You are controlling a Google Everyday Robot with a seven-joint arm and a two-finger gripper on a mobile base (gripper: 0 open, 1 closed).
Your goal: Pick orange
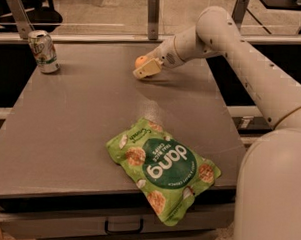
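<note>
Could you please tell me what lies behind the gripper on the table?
The orange sits just behind the gripper, toward the far edge of the table. Only its upper left part shows; the gripper covers the rest.

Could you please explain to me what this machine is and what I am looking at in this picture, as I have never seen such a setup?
This is a mobile robot with a single white arm; the big rounded white shape at the lower right is its body. There is only one camera, looking down across a grey table from the near side. Where it is mounted is not known.

The arm reaches out to the far side of the table. At its end is the gripper, the cream-coloured part that grasps things. It sits low over the table, right against a small orange, the fruit it is meant to pick up. It does not have hold of the orange yet; it is still closing.

Also on the table are a soda can, standing at the far left corner, and a green snack bag, lying flat near the front edge.
</note>
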